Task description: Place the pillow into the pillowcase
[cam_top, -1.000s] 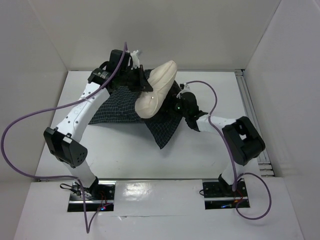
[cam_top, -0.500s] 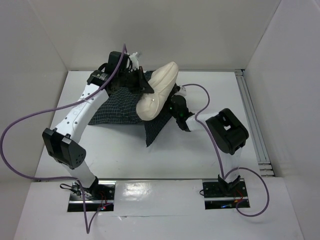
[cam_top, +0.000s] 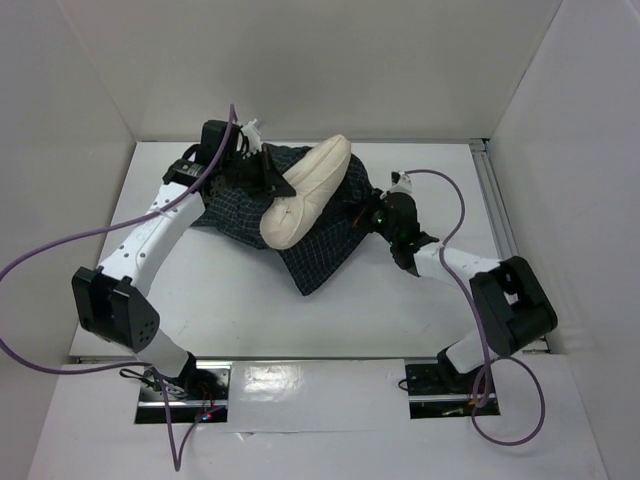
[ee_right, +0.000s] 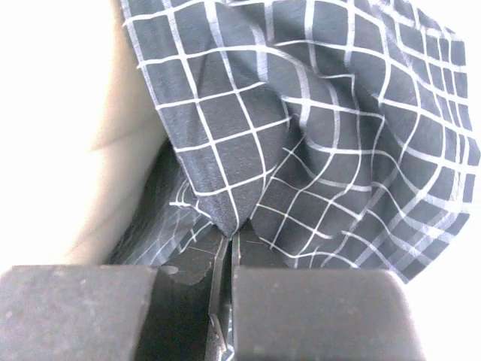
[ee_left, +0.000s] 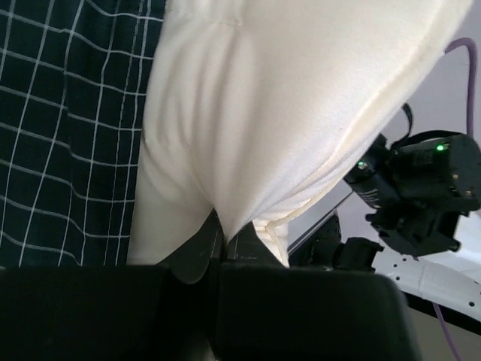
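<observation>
The cream pillow (cam_top: pixel 308 188) lies tilted across the dark checked pillowcase (cam_top: pixel 322 252) at the back middle of the table. My left gripper (cam_top: pixel 272 180) is at the pillow's left side, shut on a pinch of the cream cloth (ee_left: pixel 285 113); its jaws (ee_left: pixel 219 235) meet on a fold of it. The pillowcase (ee_left: pixel 68 150) shows to the left there. My right gripper (cam_top: pixel 366 212) is at the pillowcase's right edge, shut on a fold of the checked fabric (ee_right: pixel 338 150), jaws pressed together (ee_right: pixel 228 239). The pillow (ee_right: pixel 68 135) fills the left of that view.
White walls close in the table on the left, back and right. A metal rail (cam_top: pixel 497 220) runs along the right edge. Purple cables (cam_top: pixel 60 240) loop from both arms. The right arm's wrist (ee_left: pixel 421 180) shows close beyond the pillow in the left wrist view.
My right gripper has shut on the pillowcase edge and drawn a little to the right. The left arm has shifted the pillow slightly toward the left and front.
</observation>
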`<action>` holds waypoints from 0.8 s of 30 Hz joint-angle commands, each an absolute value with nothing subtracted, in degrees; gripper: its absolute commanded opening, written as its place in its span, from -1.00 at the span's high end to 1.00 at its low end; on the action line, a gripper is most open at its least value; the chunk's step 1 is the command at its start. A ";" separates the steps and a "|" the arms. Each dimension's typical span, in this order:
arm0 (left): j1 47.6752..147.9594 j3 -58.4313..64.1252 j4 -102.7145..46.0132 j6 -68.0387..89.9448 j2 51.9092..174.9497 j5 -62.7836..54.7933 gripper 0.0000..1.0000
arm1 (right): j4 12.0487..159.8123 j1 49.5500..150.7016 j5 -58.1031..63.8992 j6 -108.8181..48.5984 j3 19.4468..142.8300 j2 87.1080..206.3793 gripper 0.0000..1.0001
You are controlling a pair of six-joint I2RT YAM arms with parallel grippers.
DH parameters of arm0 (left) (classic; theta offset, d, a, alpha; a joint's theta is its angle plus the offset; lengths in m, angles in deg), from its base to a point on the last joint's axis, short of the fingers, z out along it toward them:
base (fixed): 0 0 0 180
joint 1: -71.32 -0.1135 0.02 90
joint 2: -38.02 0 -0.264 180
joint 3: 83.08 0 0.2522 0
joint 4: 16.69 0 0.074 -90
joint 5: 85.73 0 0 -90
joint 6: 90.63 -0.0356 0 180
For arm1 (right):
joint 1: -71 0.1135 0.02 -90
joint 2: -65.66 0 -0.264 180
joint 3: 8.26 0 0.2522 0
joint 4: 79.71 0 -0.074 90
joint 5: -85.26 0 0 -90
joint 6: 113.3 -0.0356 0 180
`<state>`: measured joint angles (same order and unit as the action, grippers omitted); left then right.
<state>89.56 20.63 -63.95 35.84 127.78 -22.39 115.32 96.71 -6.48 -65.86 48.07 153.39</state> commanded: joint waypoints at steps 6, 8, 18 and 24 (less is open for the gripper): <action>88.98 15.67 -59.28 35.32 131.44 -12.53 1.00 | 105.34 92.63 -0.52 -60.39 47.52 144.25 1.00; 88.98 15.14 -58.58 35.32 132.07 -9.63 1.00 | 103.32 92.62 0.18 -60.39 47.52 142.84 1.00; 89.51 16.36 -58.58 35.85 136.81 -4.80 1.00 | 96.46 87.88 1.50 -59.86 37.59 132.47 1.00; 91.79 18.57 -59.10 36.38 138.57 -3.39 1.00 | 93.91 87.87 3.95 -59.33 36.35 131.76 1.00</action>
